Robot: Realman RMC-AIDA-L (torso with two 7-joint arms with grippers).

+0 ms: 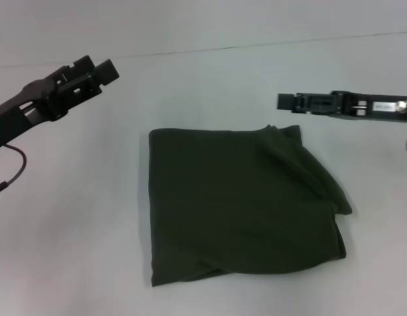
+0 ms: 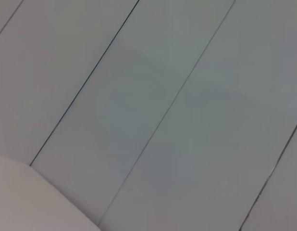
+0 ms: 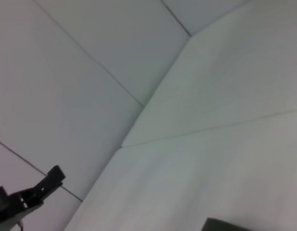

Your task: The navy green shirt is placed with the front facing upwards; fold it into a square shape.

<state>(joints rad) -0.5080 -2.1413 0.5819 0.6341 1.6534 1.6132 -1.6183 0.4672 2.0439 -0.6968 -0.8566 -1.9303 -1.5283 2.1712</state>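
— What colour was the shirt [image 1: 236,204]?

— Dark olive green, plain all over on the folded surface that showed. No print or lettering could be seen on it from the head view. The folds only made darker green shadows along the creases.

— And the table [image 1: 72,230] under it?

— White, unpatterned, with a thin dark seam line running across its far part.

— The grippers?

— The left gripper [image 1: 101,71] was black, with a dark cable hanging below its arm. The right gripper [image 1: 289,101] was black too, with a small white label and a silver metal part farther back on its body.

— The wrist views?

— Pale grey-white panels [image 2: 187,120] crossed by thin dark lines.
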